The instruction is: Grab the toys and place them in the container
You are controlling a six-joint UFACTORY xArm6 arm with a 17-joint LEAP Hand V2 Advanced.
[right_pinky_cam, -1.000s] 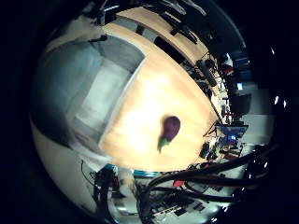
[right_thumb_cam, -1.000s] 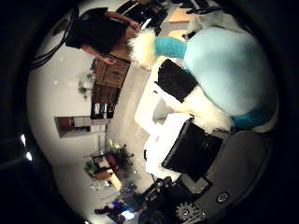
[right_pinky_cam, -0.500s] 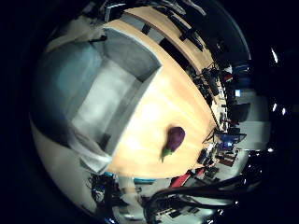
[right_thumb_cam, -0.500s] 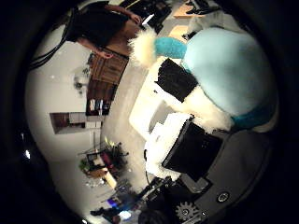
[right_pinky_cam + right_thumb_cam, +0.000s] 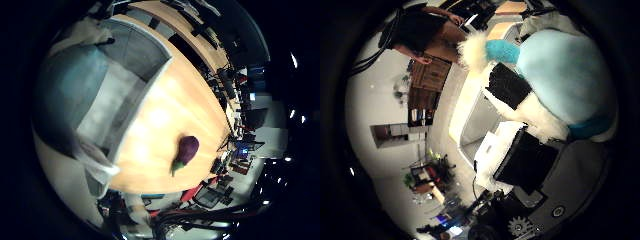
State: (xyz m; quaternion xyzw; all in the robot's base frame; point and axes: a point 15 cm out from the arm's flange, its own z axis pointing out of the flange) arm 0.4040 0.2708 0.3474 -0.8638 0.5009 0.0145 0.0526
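In the right thumb side palm view, my hand (image 5: 515, 130) has its white and black fingers (image 5: 508, 85) curled round a light blue plush toy (image 5: 565, 75) with a white furry trim, which fills much of the view close to the palm. In the right little finger side palm view, a grey open container (image 5: 95, 95) stands on a wooden table (image 5: 170, 105). A purple eggplant toy (image 5: 186, 150) with a green stem lies on the table, away from the container. I see nothing inside the container.
The table's edge runs past the eggplant, with dark desks and equipment (image 5: 235, 90) beyond it. A wooden cabinet (image 5: 425, 85) stands by a pale wall in the room behind.
The little finger side view has shifted, so the camera has moved; the container fills a little more of it. The plush toy stays in my hand.
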